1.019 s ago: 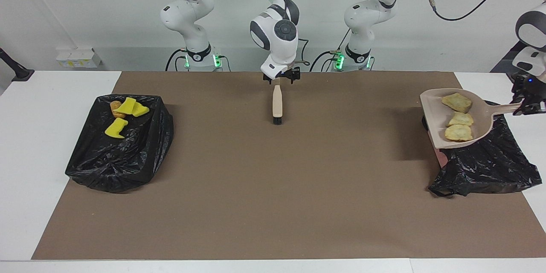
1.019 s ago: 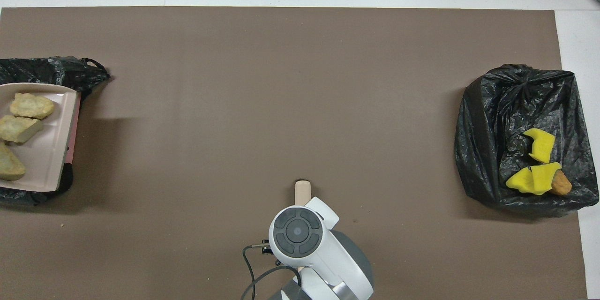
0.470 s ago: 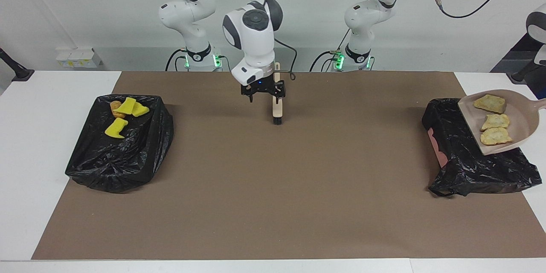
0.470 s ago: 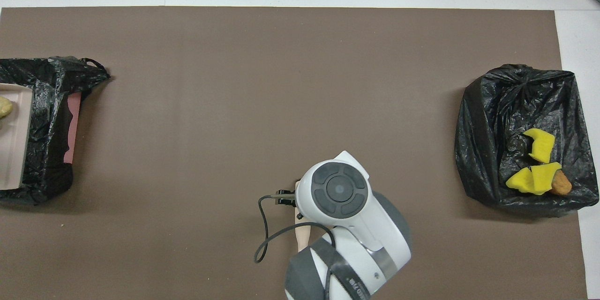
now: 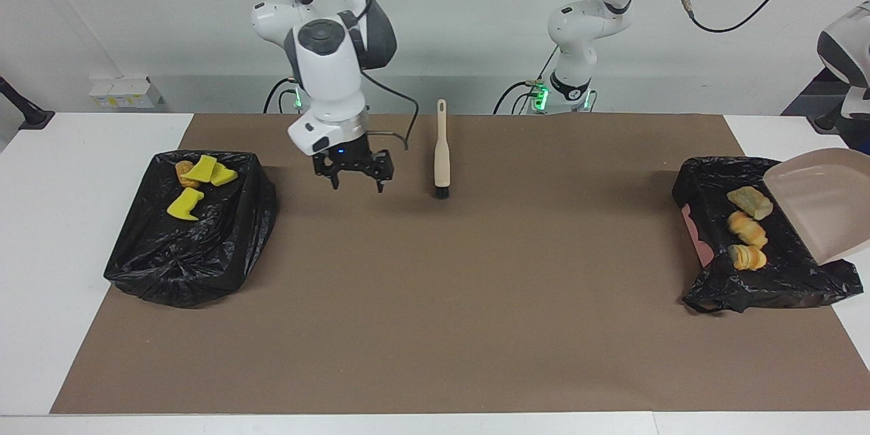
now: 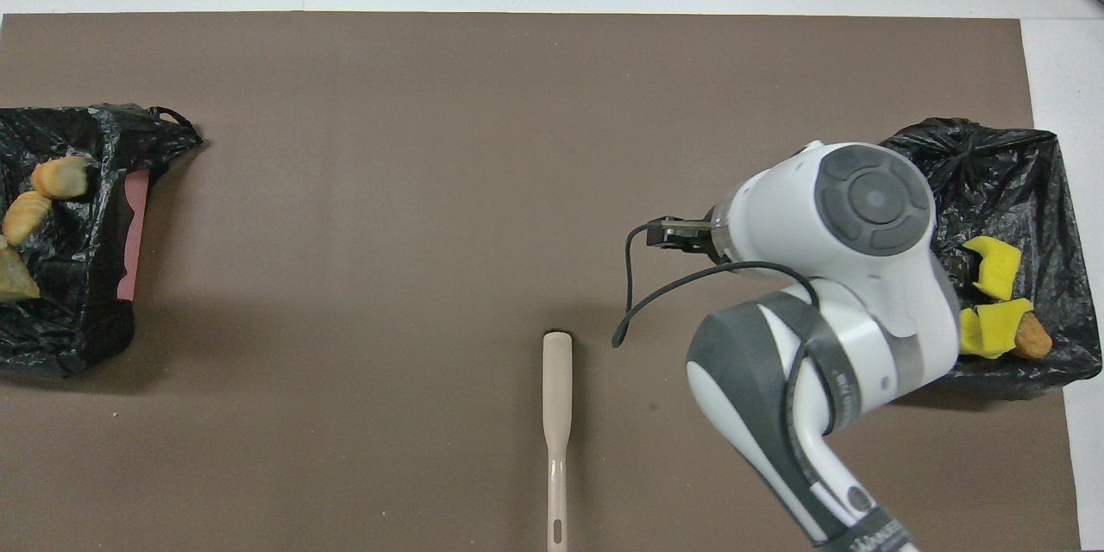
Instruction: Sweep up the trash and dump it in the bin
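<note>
right hand (image 5: 355,180): released, raised over mat, pointing down | left hand: out of view, clenched

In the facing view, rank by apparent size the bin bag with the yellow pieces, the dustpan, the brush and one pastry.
1. Bin bag
2. Dustpan, partly cut off, raised
3. Brush
4. Pastry

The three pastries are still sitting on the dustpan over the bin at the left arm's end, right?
No. In the facing view the dustpan is empty and tilted; the three pastries lie in the bin at the left arm's end.
</note>
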Controlling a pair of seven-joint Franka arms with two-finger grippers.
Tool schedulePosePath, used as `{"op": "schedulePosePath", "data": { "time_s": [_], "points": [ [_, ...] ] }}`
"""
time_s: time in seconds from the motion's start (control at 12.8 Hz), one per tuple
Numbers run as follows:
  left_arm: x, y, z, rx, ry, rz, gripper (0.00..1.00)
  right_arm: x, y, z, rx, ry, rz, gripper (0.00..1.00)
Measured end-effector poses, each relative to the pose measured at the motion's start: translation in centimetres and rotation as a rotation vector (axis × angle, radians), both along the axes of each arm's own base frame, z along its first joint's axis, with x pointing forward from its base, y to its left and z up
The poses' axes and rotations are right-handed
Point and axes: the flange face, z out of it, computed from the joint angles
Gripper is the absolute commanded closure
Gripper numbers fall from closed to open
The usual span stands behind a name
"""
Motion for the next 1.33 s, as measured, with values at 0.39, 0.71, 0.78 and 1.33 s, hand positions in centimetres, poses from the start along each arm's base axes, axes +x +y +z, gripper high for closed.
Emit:
{"op": "schedulePosePath", "data": {
  "time_s": [0.39, 0.71, 0.78, 1.33],
  "points": [
    [-0.1, -3.9, 1.5, 0.037, 0.052, 0.029, 1.00, 2.4, -11.8, 6.0, -0.023, -0.063, -0.003, 0.00],
    [-0.2, -12.7, 0.9, -0.038, 0.055, 0.113, 1.00, 0.5, -18.4, 11.3, -0.045, -0.036, 0.028, 0.00],
    [-0.3, -16.5, 0.4, -0.057, 0.045, 0.128, 1.00, -0.1, -19.6, 12.7, -0.046, -0.021, 0.029, 0.00],
    [-6.4, -33.8, -5.2, -0.240, -0.053, 0.256, 1.00, -4.0, -20.2, 17.8, -0.034, 0.034, 0.032, 0.00]
  ]
}}
